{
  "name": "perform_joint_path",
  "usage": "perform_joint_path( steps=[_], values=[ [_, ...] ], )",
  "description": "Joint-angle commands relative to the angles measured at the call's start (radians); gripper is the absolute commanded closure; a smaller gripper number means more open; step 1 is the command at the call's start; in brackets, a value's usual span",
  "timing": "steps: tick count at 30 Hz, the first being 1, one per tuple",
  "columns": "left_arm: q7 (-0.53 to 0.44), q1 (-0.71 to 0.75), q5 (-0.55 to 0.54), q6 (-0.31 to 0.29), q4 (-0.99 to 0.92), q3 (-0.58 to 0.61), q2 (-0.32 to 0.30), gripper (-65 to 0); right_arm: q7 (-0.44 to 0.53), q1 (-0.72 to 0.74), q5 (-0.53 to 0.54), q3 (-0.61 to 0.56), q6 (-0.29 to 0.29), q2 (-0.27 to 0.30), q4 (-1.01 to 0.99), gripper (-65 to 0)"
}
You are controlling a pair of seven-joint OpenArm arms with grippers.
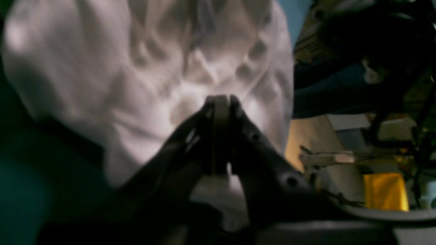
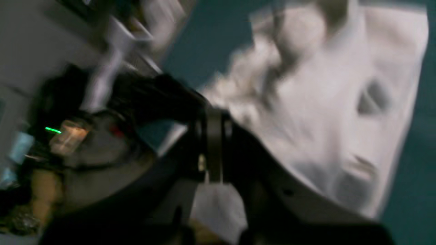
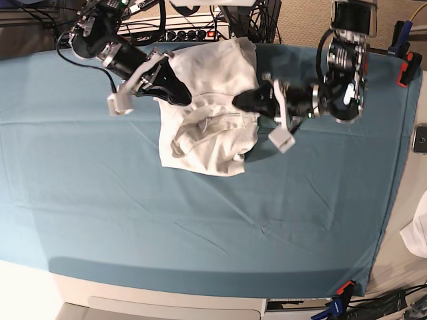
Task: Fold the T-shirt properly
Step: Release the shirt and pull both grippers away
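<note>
The white T-shirt point(image 3: 210, 120) lies bunched and wrinkled on the teal table cover point(image 3: 200, 227), at the back middle. My right gripper point(image 3: 183, 99) comes in from the left and is shut and empty above the T-shirt's left side. From the right, my left gripper point(image 3: 240, 101) is shut and empty above its right side. In the left wrist view the fingers point(image 1: 221, 100) are pressed together, with nothing between them and the T-shirt point(image 1: 119, 85) spread beyond. The right wrist view is blurred: its gripper point(image 2: 214, 114) is shut, nothing is held between the fingers, and the T-shirt point(image 2: 323, 119) lies behind.
A power strip point(image 3: 193, 33) and cables run along the table's back edge. Orange and blue clamps point(image 3: 407, 67) hold the cover at the right corner, another clamp point(image 3: 340, 293) at the front. A small white cloth scrap point(image 3: 417, 233) lies off the right edge.
</note>
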Motion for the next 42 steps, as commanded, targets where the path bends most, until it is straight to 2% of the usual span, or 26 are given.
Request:
perform_joint_path(
  steps=[1,4,7,12,15,18,23,26,29,34,37,40,42],
  values=[
    [-0.020,0.006,-0.023,-0.003,0.015,-0.003,-0.004,0.0,0.035,0.001,0.009,-0.001,0.002,0.000,0.013,0.0],
    [-0.064,0.042,0.050,-0.002,0.015,-0.003,-0.002,0.0,0.073,0.002,-0.076,0.002,0.002,0.000,0.013,0.0],
    [-0.114,0.054,0.125,0.029,0.015,-0.003,0.004,0.0,0.146,0.002,-0.173,0.002,0.002,0.000,-0.024,0.0],
    [-0.131,0.051,0.143,0.039,0.015,-0.003,0.006,0.0,0.206,0.008,-0.267,0.002,0.002,0.008,-0.204,0.0],
    [-0.132,0.050,0.159,0.038,0.015,-0.004,0.006,0.0,0.206,0.008,-0.271,0.006,0.002,0.032,-0.290,0.0],
    [-0.132,0.045,0.160,0.038,0.023,-0.030,0.006,0.0,0.206,0.008,-0.264,0.031,0.002,0.039,-0.291,0.0],
    [-0.157,0.045,0.149,0.020,0.118,-0.219,0.005,0.0,0.212,0.008,-0.254,0.117,0.002,0.046,-0.154,0.0],
    [-0.158,0.047,0.150,0.044,0.171,-0.332,-0.006,0.0,0.224,0.008,-0.255,0.182,0.002,0.084,-0.054,0.0],
    [-0.155,0.077,0.149,0.047,0.198,-0.419,-0.047,0.0,0.215,0.007,-0.255,0.266,0.002,0.130,0.026,0.0],
    [-0.108,0.196,0.182,0.126,0.219,-0.521,-0.113,0.0,0.175,-0.030,-0.255,0.442,0.002,0.177,0.074,0.0],
    [-0.106,0.310,0.184,0.126,0.218,-0.566,-0.130,0.0,0.171,-0.097,-0.251,0.514,-0.012,0.177,0.074,0.0],
    [-0.064,0.436,0.088,0.121,0.219,-0.604,-0.129,0.0,0.139,-0.184,-0.247,0.538,-0.041,0.177,0.074,0.0],
    [-0.017,0.517,0.008,0.084,0.218,-0.615,-0.121,0.0,0.121,-0.253,-0.244,0.538,-0.042,0.177,0.074,0.0]
  ],
)
